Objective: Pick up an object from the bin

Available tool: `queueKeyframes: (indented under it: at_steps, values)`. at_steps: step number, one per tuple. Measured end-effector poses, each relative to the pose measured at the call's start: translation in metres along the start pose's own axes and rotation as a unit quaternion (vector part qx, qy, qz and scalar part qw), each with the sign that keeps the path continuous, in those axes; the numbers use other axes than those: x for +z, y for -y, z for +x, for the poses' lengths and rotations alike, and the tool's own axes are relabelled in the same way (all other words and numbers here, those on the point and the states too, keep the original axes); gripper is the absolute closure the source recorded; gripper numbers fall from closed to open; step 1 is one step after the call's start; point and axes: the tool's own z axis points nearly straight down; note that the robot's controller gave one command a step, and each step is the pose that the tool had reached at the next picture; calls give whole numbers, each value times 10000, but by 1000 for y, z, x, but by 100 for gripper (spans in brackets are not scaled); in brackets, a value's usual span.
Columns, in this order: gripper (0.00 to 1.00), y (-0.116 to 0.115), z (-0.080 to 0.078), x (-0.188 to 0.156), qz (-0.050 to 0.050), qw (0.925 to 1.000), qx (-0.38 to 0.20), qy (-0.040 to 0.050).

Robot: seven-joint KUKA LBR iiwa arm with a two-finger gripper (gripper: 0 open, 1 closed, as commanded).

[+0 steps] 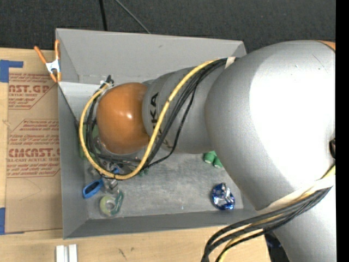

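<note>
Bin [68, 173] | blue clip [91, 190] 1 | ball [222, 196] 1 | green piece [211, 158] 1 | ring [110, 203] 1

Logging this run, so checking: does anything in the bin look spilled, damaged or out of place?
Nothing stands out. A few loose things lie on the bin floor: a blue piece and a pale ring near the front left corner, a green piece and a crumpled blue thing toward the right.

Bin [163, 42] of matt grey metal, floor scuffed and dull; arm [262, 124] cased in smooth silver with a satin sheen; wrist cover [121, 116] glossy orange; blue wrapper [222, 196] crinkled and shiny like foil; green piece [211, 158] and blue clip [91, 190] apparently smooth plastic.
</note>
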Motion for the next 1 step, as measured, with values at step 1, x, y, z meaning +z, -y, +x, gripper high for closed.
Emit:
queueKeyframes:
  at_steps: [1]
  values:
    - [100,5,9,-164,19,9996,275,49]
